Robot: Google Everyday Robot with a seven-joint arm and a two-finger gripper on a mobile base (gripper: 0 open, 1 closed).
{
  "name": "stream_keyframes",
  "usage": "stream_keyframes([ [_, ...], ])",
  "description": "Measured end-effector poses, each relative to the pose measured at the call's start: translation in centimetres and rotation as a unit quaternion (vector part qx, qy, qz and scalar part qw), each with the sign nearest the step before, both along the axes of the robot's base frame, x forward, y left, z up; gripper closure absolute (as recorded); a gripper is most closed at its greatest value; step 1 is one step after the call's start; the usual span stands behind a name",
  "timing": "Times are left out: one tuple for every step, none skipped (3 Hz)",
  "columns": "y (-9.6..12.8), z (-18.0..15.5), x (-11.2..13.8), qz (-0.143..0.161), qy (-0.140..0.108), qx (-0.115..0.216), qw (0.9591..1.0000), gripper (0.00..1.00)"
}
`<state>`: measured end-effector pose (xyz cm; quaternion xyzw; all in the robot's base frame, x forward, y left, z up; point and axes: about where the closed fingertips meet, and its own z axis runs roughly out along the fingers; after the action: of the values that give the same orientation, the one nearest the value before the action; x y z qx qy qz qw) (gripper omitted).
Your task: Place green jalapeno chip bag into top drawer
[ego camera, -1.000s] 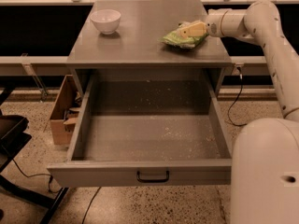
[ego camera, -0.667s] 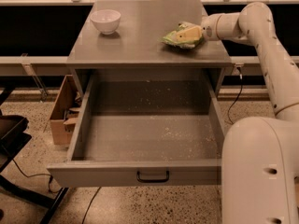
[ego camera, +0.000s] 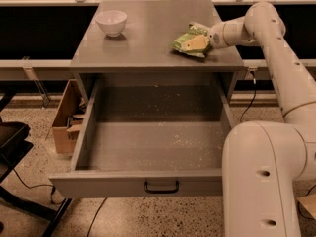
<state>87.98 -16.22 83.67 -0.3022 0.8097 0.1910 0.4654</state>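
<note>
The green jalapeno chip bag lies on the grey cabinet top, near its right front corner. My gripper reaches in from the right and rests on the bag's right side, with its pale tip over the bag. The top drawer is pulled fully open below the cabinet top. It has a small black handle on its front panel and a crumb-speckled floor with nothing in it.
A white bowl stands at the cabinet top's back left. A cardboard box sits on the floor left of the drawer. My white arm and base stand at the drawer's right front. A black chair base is at far left.
My arm has shifted a little to the left, and my gripper is further over the bag. The bag has stayed in about the same place on the cabinet top.
</note>
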Motion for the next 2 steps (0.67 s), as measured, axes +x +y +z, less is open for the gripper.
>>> stream_keyframes([
  [0.00, 0.00, 0.00, 0.000, 0.000, 0.000, 1.0000, 0.50],
  [0.01, -0.01, 0.00, 0.000, 0.000, 0.000, 1.0000, 0.81],
])
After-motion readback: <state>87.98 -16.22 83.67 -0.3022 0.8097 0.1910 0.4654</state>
